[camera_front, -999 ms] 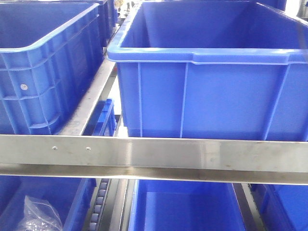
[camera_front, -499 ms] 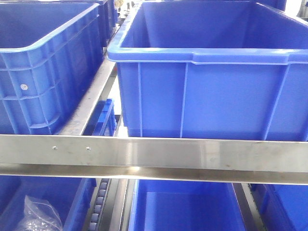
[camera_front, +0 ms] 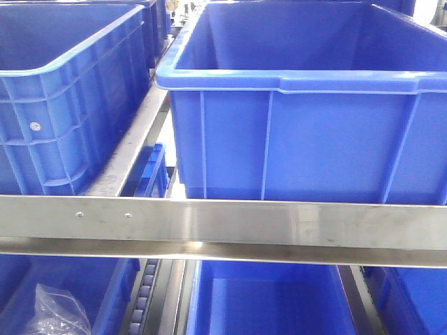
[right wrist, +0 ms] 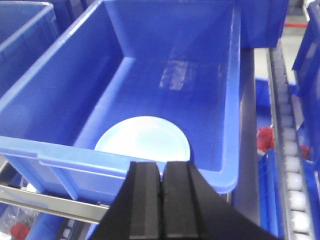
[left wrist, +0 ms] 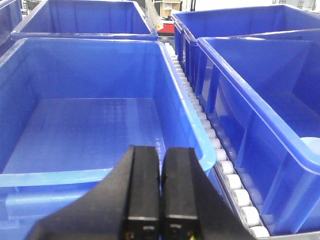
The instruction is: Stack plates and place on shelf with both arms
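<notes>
Right gripper: jaws pressed together, pads flush, nothing between them. It hangs over the near rim of a bin. Straight ahead at 12 o'clock and below, a plate lies flat on the bin floor against the near wall; its near edge is hidden behind the rim. Round, so no long axis to line up with; only one disc can be made out, and whether a second sits under it cannot be told.

Left gripper: jaws likewise closed, holding nothing. Beneath and ahead, an empty bin. A roller track runs away at 1 o'clock. At 3 o'clock, a pale rounded patch inside the neighbouring bin, at the frame's edge; possibly the other plate, too cropped to say.

Front view: bins and a steel rail only, no arms, no plates.

Judgement: right arm is nearer the sure plate; it must open, then drop forward past the rim.
</notes>
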Robot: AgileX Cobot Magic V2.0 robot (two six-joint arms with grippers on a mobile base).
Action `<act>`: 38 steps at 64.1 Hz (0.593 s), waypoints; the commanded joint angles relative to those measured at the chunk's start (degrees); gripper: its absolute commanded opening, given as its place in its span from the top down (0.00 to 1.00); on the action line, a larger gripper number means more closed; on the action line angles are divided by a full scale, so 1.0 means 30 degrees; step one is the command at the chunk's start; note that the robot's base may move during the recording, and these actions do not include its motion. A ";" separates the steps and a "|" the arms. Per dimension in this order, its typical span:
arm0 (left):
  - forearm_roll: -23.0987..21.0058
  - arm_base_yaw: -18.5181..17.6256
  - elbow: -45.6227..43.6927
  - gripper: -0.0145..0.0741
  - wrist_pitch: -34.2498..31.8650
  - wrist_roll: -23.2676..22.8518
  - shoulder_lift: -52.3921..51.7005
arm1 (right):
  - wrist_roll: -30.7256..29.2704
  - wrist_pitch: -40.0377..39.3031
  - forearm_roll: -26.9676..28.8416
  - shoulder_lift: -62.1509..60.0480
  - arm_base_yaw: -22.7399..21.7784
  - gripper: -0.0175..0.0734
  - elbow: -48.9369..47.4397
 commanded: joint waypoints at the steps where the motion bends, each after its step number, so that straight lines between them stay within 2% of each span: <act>1: -0.0182 -0.0143 -0.0675 0.74 -0.1658 -0.0193 0.0109 | -0.0064 -0.1296 -0.0168 -0.0723 -0.0099 0.75 -0.0497; 9: -0.0182 -0.0143 -0.0675 0.74 -0.1658 -0.0193 0.0109 | -0.0064 -0.1155 -0.0168 -0.1642 -0.0099 0.75 -0.0430; 13: -0.0182 -0.0143 -0.0675 0.74 -0.1658 -0.0193 0.0109 | -0.0064 -0.2005 -0.0168 -0.2053 -0.0099 0.75 0.0409; 18: -0.0182 -0.0143 -0.0675 0.74 -0.1658 -0.0193 0.0109 | -0.0064 -0.3310 -0.0168 -0.2764 -0.0099 0.75 0.2301; 28: -0.0182 -0.0143 -0.0675 0.74 -0.1658 -0.0193 0.0109 | -0.0064 -0.7552 -0.0186 -0.5024 -0.0195 0.75 0.6805; 38: -0.0182 -0.0143 -0.0675 0.74 -0.1658 -0.0193 0.0109 | -0.0064 -0.7674 -0.0186 -0.6018 -0.1049 0.75 0.9081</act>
